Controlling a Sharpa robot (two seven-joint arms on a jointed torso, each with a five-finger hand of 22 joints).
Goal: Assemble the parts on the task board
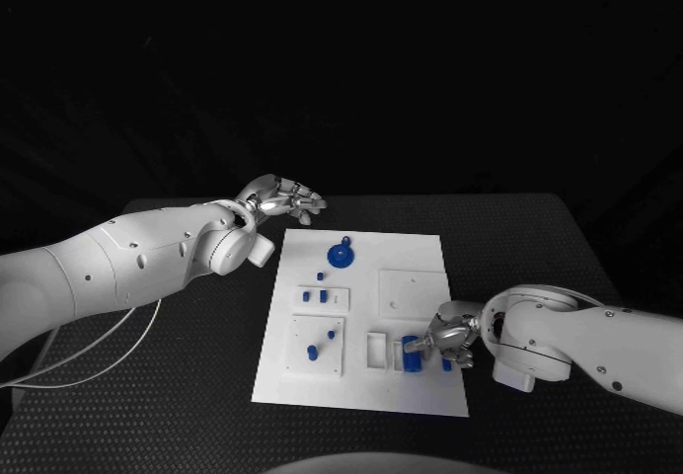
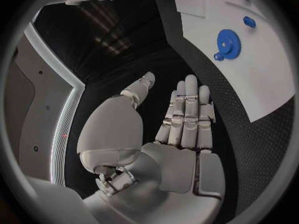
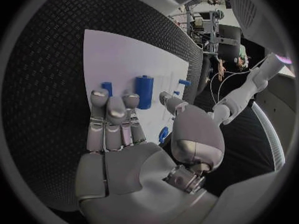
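Note:
The white task board (image 1: 413, 395) lies in the middle of the table. A blue gear (image 1: 341, 255) sits near its far edge, and several small blue pegs (image 1: 326, 294) stand in the left-hand blocks. A blue cylinder (image 1: 410, 354) lies on its side near the board's right front. My right hand (image 1: 450, 336) hovers just right of that cylinder, fingers bent and thumb apart, holding nothing. In the right wrist view the cylinder (image 3: 144, 91) is just past my fingertips (image 3: 115, 104), and a small blue piece (image 3: 163, 133) lies beside the thumb. My left hand (image 1: 280, 197) is off the board's far left corner, flat and empty (image 2: 184, 129).
The black textured table (image 1: 171, 375) surrounds the board. A square white block (image 1: 413, 291) sits on the board's right side and a slotted one (image 1: 377, 351) beside the cylinder. In the left wrist view the gear (image 2: 229, 44) lies on the board (image 2: 261, 84).

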